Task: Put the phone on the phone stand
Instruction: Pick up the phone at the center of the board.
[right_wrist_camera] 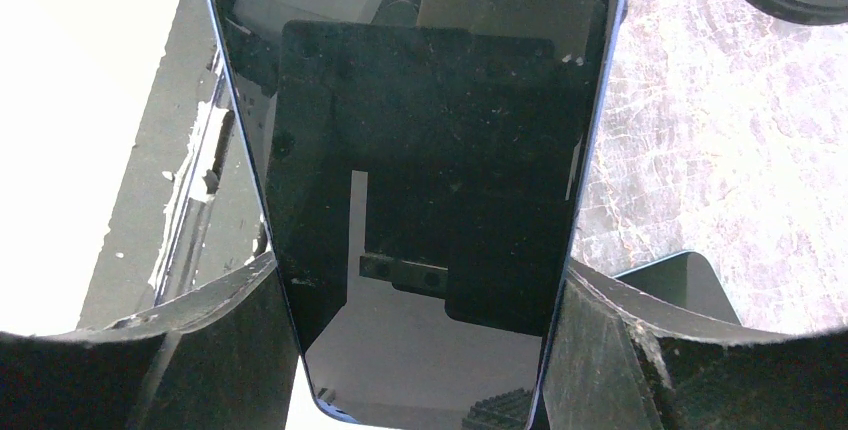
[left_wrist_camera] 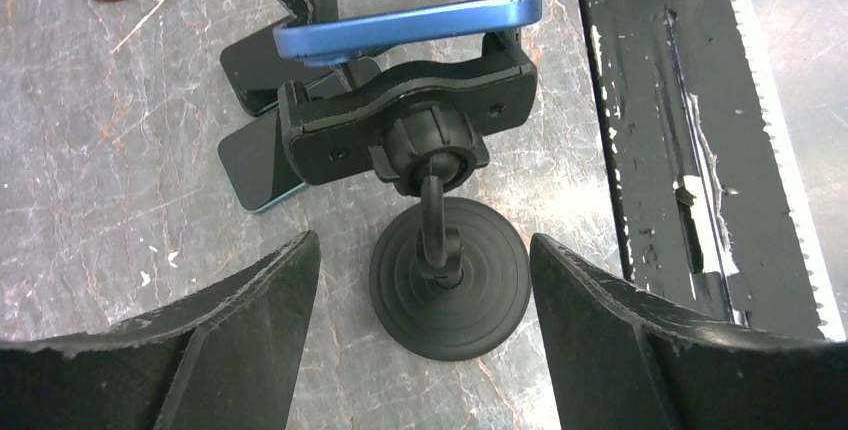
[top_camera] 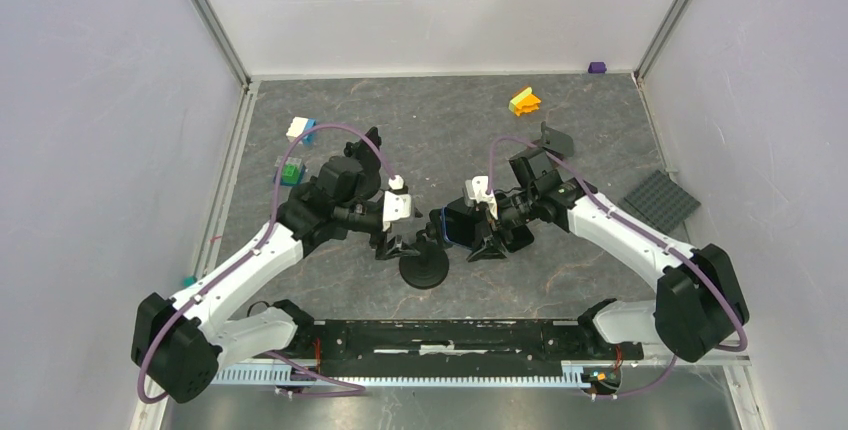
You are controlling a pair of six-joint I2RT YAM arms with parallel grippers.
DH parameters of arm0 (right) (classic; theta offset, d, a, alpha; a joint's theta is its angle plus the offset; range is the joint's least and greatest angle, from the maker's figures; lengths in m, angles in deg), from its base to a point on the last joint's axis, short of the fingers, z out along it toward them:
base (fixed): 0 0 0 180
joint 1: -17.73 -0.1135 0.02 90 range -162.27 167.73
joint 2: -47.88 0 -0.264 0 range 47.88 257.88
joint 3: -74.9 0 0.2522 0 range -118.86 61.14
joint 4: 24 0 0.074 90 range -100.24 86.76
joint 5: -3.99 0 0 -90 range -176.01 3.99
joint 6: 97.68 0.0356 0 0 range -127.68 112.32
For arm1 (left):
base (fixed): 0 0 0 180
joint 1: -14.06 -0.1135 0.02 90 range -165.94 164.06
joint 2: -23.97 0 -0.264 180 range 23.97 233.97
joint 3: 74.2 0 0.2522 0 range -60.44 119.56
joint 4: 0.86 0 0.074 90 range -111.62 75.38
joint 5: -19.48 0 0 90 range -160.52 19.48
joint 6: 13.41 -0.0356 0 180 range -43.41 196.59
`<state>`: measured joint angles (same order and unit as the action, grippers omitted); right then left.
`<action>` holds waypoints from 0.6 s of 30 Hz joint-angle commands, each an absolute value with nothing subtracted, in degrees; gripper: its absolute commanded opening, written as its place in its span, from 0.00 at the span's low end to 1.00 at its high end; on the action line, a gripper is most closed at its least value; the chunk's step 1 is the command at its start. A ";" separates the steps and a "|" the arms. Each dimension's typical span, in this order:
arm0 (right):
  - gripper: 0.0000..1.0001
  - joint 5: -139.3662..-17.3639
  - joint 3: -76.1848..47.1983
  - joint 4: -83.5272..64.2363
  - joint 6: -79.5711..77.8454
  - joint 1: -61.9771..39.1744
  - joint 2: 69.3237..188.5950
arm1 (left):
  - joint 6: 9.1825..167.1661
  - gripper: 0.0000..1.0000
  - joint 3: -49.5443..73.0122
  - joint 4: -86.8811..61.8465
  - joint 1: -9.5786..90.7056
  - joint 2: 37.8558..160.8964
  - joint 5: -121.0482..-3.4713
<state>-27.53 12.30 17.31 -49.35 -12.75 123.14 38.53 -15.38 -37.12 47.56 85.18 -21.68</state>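
Grey veined stone covers the desk, white walls box it in, and a few toy bricks lie toward the far edge, well apart from the work. My phone stand sits close to the middle of the near edge, just beyond the arms' mounting rail. My right end effector is clamped on the phone, one finger on each long side, glass toward its own camera. From the left wrist I see the phone's blue edge just above the back of the cradle, on the cradle's far side; whether it touches the clamp arms I cannot tell. My left end effector is spread wide, a finger on either side of the round base with a gap on both, so it grips nothing. I judge we are at the seating step: the phone is presented but not visibly settled. Next I would want the phone squared to the cradle and eased between the clamp arms, and only then let go. The stem looks slim and the ball joint may swivel, so closing the left fingers on the base first seems wise.
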 commanded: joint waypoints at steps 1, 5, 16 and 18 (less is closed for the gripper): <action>0.00 -23.47 9.03 17.73 -51.35 -12.80 123.46 | 42.47 0.82 -17.07 -29.86 47.73 83.85 -17.97; 0.00 -23.95 8.53 18.38 -51.45 -12.83 123.45 | 42.59 0.92 -16.77 -29.71 47.75 80.95 -20.18; 0.00 -31.88 5.36 17.15 -46.13 -12.86 121.30 | 51.55 0.96 -3.83 -30.10 49.06 86.51 -21.36; 0.00 -36.66 5.25 14.25 -43.37 -12.85 120.24 | 59.34 0.95 -1.25 -27.82 49.04 89.26 -23.74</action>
<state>-29.82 8.67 19.26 -48.19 -12.80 123.56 44.76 -7.05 -33.08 48.74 84.96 -20.85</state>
